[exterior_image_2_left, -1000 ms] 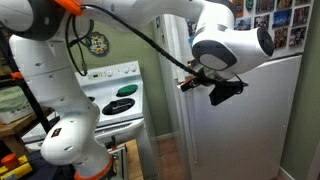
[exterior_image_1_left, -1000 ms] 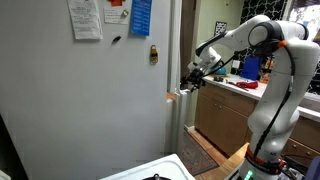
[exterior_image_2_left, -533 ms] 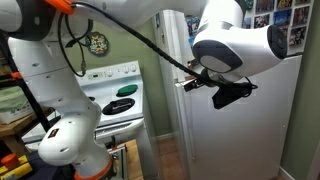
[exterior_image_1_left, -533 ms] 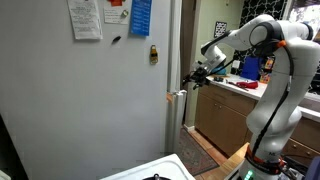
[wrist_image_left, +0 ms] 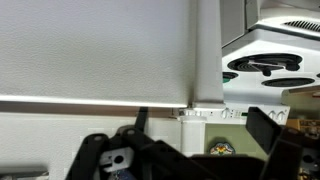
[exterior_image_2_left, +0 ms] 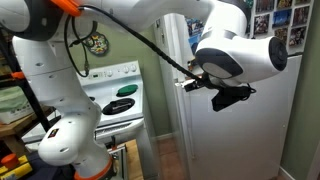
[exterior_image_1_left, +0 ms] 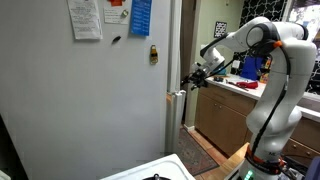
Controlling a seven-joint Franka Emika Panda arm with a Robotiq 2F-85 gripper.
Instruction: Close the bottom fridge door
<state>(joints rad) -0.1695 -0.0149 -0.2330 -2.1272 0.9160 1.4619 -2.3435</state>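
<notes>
The hand (wrist_image_left: 196, 110) comes in from the bottom of the wrist view. Its two dark fingers (wrist_image_left: 262, 128) stand well apart with nothing gripped between them, so it is open. Just past the fingertips, white fridge panels fill that view, crossed by a thin level seam.

The bottom fridge door (exterior_image_1_left: 175, 125) shows in an exterior view edge-on, as a narrow white strip. It stands upright with its long axis vertical and its flat top level. It sits at the front edge of the fridge side wall (exterior_image_1_left: 90, 100), and its face is turned away from the camera. In an exterior view its broad white face (exterior_image_2_left: 245, 140) shows, upright, below the seam with the upper door. Whether it sits fully flush I cannot tell.

The hand (exterior_image_1_left: 188, 80) is at the door's top corner. It points roughly level towards the fridge, just beside the edge, and contact is not clear. In an exterior view the hand (exterior_image_2_left: 225, 95) lies dark against the top of the door face.

The white arm (exterior_image_1_left: 270, 70) rises from its base, bends at the elbow and reaches across to the fridge.

Farther off are a white stove (exterior_image_2_left: 115, 85), brown wooden cabinets (exterior_image_1_left: 220, 125) and papers (exterior_image_1_left: 85, 18) on the side wall.
</notes>
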